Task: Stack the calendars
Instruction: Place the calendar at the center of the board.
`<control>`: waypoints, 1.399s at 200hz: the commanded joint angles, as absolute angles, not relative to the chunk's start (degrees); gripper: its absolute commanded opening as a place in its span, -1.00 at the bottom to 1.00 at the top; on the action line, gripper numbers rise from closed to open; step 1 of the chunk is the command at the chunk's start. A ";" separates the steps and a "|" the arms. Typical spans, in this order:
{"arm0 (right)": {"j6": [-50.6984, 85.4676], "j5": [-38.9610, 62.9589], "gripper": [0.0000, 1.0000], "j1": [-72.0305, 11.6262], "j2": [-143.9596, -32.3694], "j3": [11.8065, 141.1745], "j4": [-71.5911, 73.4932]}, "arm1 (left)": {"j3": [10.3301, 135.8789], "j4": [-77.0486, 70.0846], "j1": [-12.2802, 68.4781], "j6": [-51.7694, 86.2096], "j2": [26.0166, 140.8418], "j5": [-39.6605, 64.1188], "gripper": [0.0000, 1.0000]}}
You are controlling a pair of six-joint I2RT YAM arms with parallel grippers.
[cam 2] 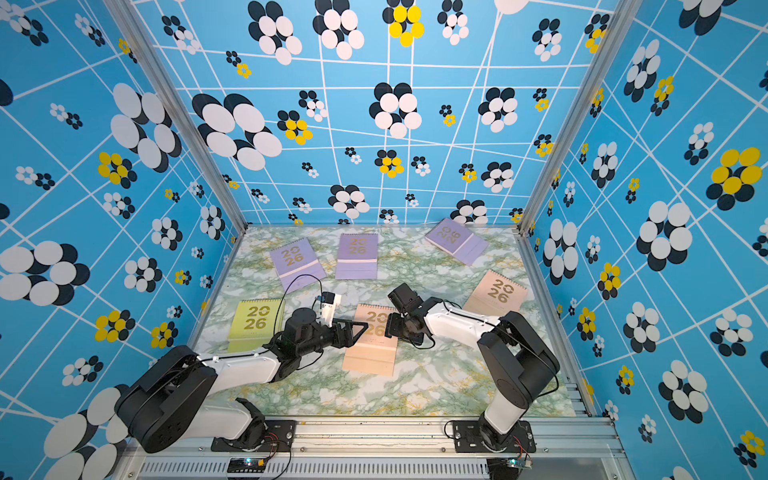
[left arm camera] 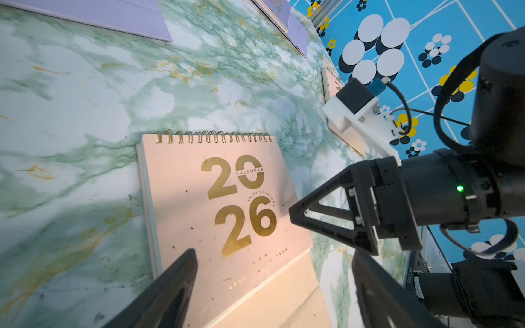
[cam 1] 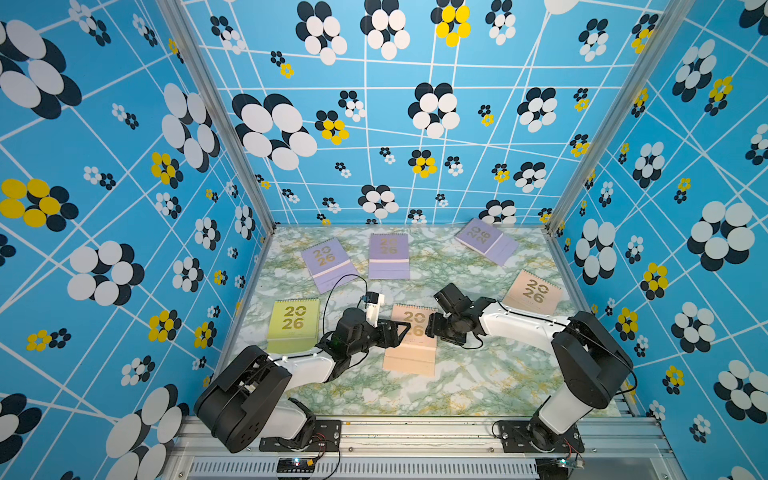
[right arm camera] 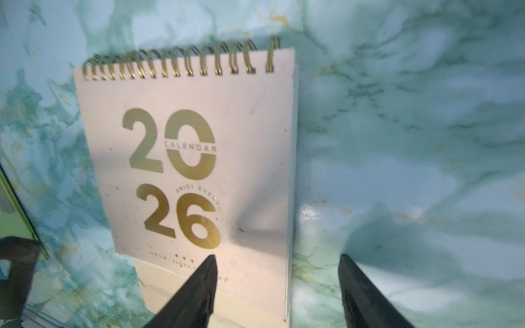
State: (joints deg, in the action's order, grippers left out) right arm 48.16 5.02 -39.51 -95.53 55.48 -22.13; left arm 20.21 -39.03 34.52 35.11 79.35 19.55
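We see left pincer (left arm camera: 275, 252) and right pincer (right arm camera: 277, 255) both released above centre peach calendar (cam 1: 409, 357); best to straddle 1 side edge, clamp firmly, lift flat.

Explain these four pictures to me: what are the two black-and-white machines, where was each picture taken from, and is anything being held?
The machines are two robot arms, each ending in a two-fingered claw: the left gripper and the right gripper. Two pictures come from twin cameras high above and show nearly the same scene. The other two come from a camera on each arm's wrist, looking past its fingers. On the marble-patterned table lie six flat "2026" desk calendars: three lilac calendars at the back, a yellow calendar, a middle peach calendar and a right peach calendar. None are stacked yet. Both claws are open at the middle peach calendar; nothing is held.
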 commanded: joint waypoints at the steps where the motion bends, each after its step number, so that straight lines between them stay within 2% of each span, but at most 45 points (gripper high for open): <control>1: 45.84 5.15 0.36 -38.68 -96.48 57.99 -22.80 | 19.73 -33.72 35.06 32.69 80.16 17.93 0.73; 106: 43.96 7.85 0.35 -37.79 -103.38 63.42 -21.78 | 19.60 -32.70 38.53 33.57 82.86 15.34 0.73; 208: 43.57 8.61 0.34 -37.66 -105.12 64.86 -21.25 | 19.53 -34.85 41.58 36.25 84.55 13.84 0.73; 237: 43.34 8.53 0.34 -37.44 -105.14 65.08 -21.41 | 19.33 -32.10 41.68 35.44 82.08 11.81 0.73; 280: 42.85 8.36 0.34 -37.14 -104.87 65.21 -21.70 | 21.64 -19.50 40.67 30.16 73.27 8.21 0.77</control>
State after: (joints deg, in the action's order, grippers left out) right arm 44.12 8.05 -37.60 -104.22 63.79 -21.45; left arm 19.99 -28.91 41.25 34.15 77.58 11.09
